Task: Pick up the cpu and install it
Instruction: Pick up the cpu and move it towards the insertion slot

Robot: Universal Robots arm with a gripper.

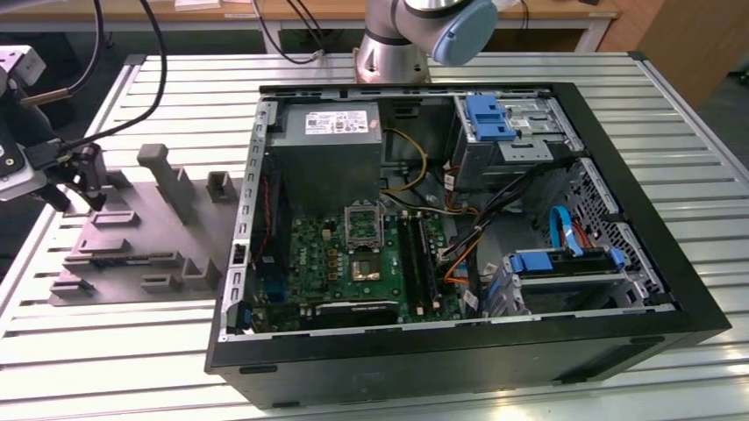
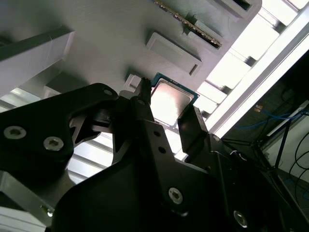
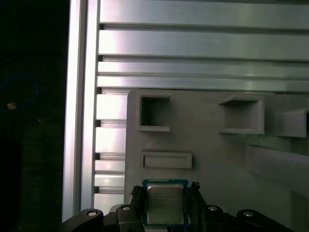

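Gripper point(image 3: 165, 188) over grey tray point(image 3: 207, 145), at tray corner nearest table point(image 1: 117, 351) edge (exterior view's left). Jaws closed against two opposite edges of cpu point(image 3: 164, 204); chip sits level between them. Risk: thin-edge hold, so cpu could tilt or slip out if grip is off-centre. Computer case point(image 1: 655, 263) well apart.

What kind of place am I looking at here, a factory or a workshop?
Probably a robotics lab or test bench for computer assembly: a robot arm stands at a slotted aluminium table bearing an open desktop computer case, and a grey moulded tray holds a cpu.
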